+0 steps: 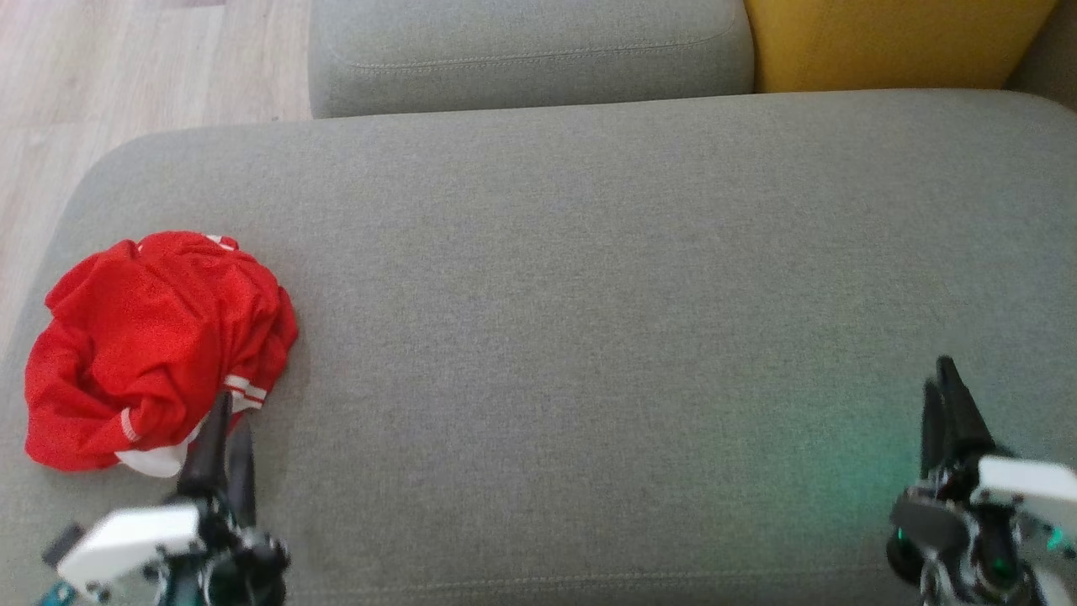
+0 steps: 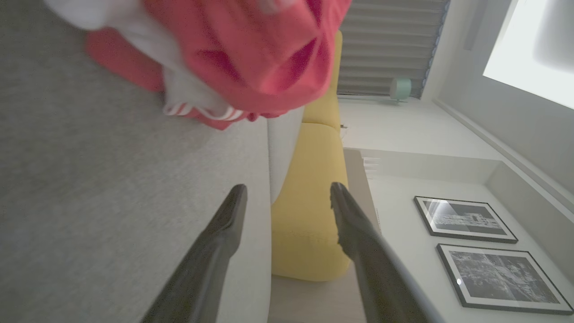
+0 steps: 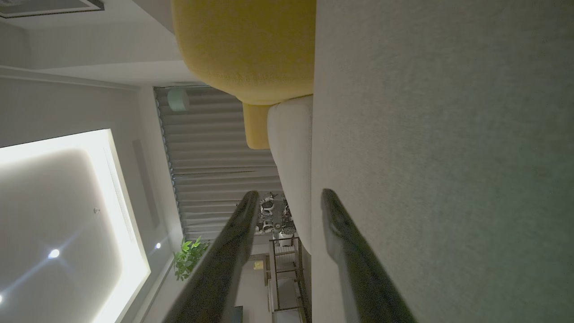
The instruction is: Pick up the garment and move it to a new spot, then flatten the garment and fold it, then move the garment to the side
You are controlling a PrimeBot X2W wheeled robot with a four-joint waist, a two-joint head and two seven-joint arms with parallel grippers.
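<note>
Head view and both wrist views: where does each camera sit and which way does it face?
Head view: on the head, looking down at the sofa seat; left gripper near the red garment, right gripper lower right.
Left wrist view: on the left wrist, looking along the seat at the garment; its two fingers show, apart.
Right wrist view: on the right wrist, looking along the seat towards curtains; its fingers show.
Shared: all three see the yellow cushion.
</note>
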